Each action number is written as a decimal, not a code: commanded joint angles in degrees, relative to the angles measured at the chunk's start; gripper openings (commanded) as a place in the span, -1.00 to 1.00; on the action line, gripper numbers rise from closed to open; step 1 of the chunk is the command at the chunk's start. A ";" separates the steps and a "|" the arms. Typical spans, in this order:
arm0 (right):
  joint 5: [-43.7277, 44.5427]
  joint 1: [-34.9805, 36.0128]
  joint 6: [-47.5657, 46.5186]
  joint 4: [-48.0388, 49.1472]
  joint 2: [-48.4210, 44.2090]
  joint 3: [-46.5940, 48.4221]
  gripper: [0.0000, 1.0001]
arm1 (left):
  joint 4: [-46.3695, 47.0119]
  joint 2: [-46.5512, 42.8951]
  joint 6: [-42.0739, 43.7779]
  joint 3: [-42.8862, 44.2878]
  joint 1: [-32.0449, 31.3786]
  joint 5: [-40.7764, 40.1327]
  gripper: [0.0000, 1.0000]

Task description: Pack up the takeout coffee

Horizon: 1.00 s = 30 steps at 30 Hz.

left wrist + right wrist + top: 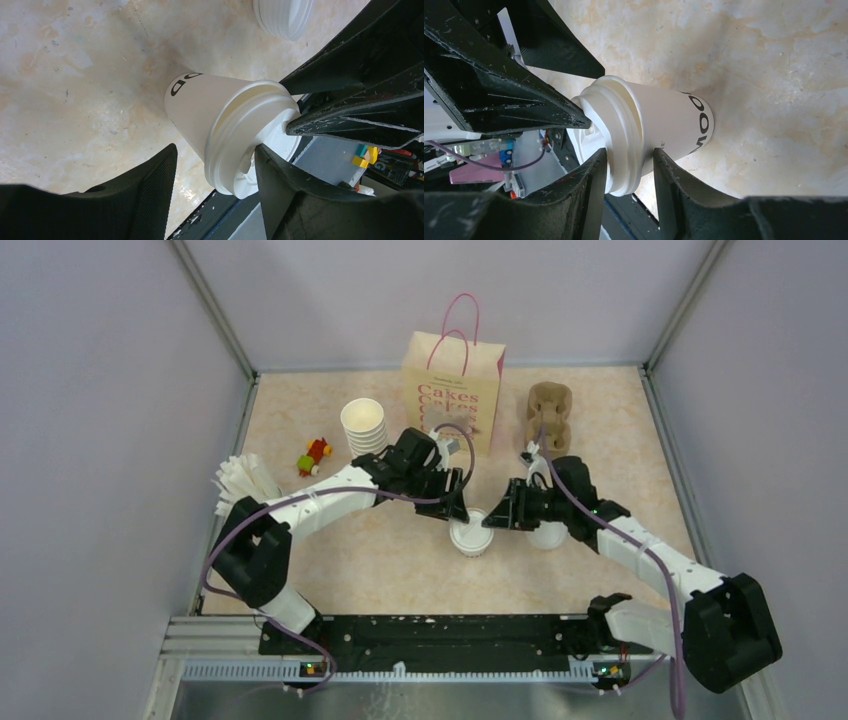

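The takeout coffee (470,538), a small white paper cup with a white lid and black lettering, stands upright mid-table between both grippers. My right gripper (497,515) is part open around its lid rim. In the right wrist view (630,152) one finger lies on the lid top and the other under the rim against the cup (664,125). My left gripper (455,508) is open. In the left wrist view (216,150) one finger (280,190) touches the lid top and the textured pad (150,195) stands apart from the cup (210,110).
A "Cakes" paper bag (452,390) with pink handles stands at the back. A stack of lidless cups (363,425) is to its left and a brown cup carrier (550,415) to its right. White lids (547,535) lie under my right arm. A small toy (315,455) sits far left.
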 commanded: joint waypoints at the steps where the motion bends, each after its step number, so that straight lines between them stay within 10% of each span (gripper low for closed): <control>1: 2.64 -0.10 -0.89 -1.64 -2.89 2.96 -0.22 | 0.96 1.43 0.70 1.46 0.16 -0.41 0.27; 23: 7.23 -0.13 -3.48 -1.28 -4.52 -3.60 -0.39 | 3.16 3.45 1.23 -2.13 0.14 -0.24 0.33; 30: 6.10 -0.20 -5.36 -7.31 -6.97 4.45 -0.10 | 0.49 2.98 2.45 2.34 0.21 0.34 0.37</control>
